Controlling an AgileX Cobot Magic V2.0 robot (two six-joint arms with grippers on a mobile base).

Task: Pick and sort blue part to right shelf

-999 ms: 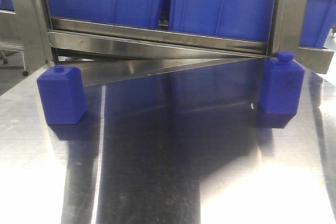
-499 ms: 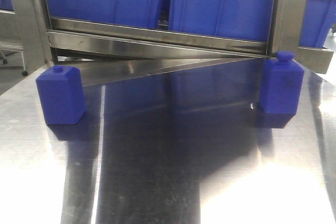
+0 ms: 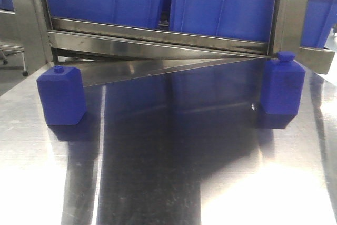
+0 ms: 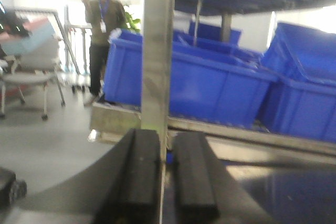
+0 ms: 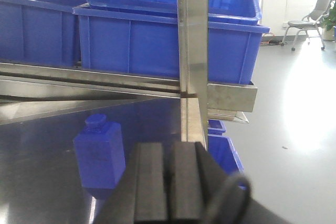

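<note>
Nothing has moved: both blue parts stand upright, caps up, both claws pressed together

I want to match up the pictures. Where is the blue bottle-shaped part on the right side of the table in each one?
Front view: the right blue part stands upright at the right, just in front of the shelf post.
Left wrist view: not in it; only blue crates and the closed fingers show.
Right wrist view: it stands at lower left, beside the shut fingers.
Shared landmark: the shelf's steel post.
</note>
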